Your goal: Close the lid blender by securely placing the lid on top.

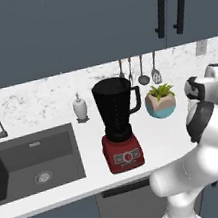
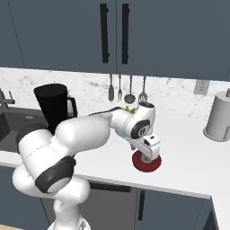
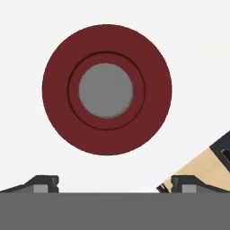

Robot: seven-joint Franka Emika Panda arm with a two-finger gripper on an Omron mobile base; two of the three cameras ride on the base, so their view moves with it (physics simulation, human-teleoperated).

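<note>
On white counter (image 2: 188,148) lid (image 3: 107,90) lies flat (near front edge); hand (image 3: 114,184) open above it.

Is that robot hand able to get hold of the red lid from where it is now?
Probably yes. The gripper hangs right above the lid, which lies flat on bare counter with nothing beside it, and the fingertips are spread apart.

Lid (image 2: 146,164) half hidden — behind claw (image 2: 148,158).

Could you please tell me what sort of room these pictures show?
It is a rendered home kitchen, by the look of it: a sink set in a pale counter, a blender standing on it, and cooking utensils hanging under dark wall cabinets.
</note>
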